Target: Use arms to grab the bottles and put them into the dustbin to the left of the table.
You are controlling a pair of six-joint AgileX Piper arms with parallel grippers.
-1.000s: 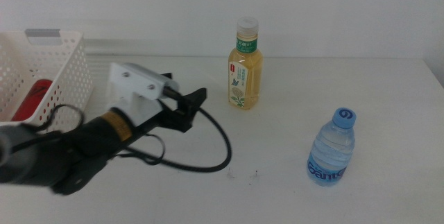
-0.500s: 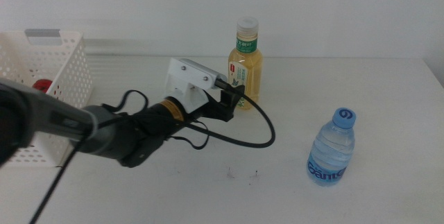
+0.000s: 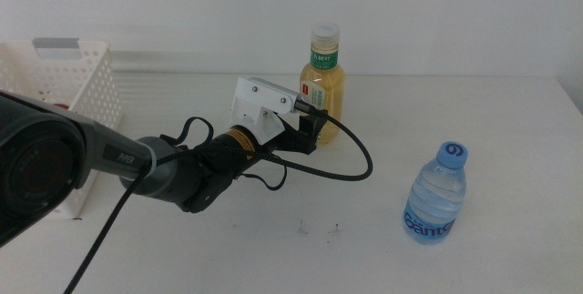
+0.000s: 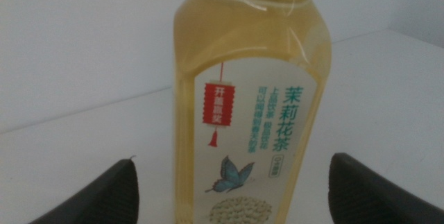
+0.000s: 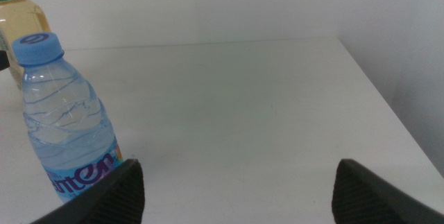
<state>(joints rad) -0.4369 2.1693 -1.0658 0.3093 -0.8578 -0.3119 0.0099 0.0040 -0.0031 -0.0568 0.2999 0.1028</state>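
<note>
The yellow tea bottle [image 3: 322,80], with a green label and white cap, stands upright at the back middle of the white table [image 3: 474,121]. My left arm reaches in from the left, and its gripper [image 3: 311,130] is at the bottle's lower body. In the left wrist view the tea bottle [image 4: 253,113] fills the gap between the open jaws of the left gripper [image 4: 234,160], with no contact visible. The clear water bottle [image 3: 437,194] with a blue cap stands at the front right. The right gripper [image 5: 239,165] is open, with the water bottle [image 5: 62,134] just beyond one jaw. The dustbin [image 3: 68,80] sits at the left edge.
A thick black cable [image 3: 351,162] loops from the left wrist over the table in front of the tea bottle. The tea bottle [image 5: 21,16] also shows behind the water bottle in the right wrist view. The table's right edge lies beyond the water bottle.
My left arm has swung right from beside the dustbin to the tea bottle, bringing its open jaws down around the bottle. Both bottles have stayed put.
</note>
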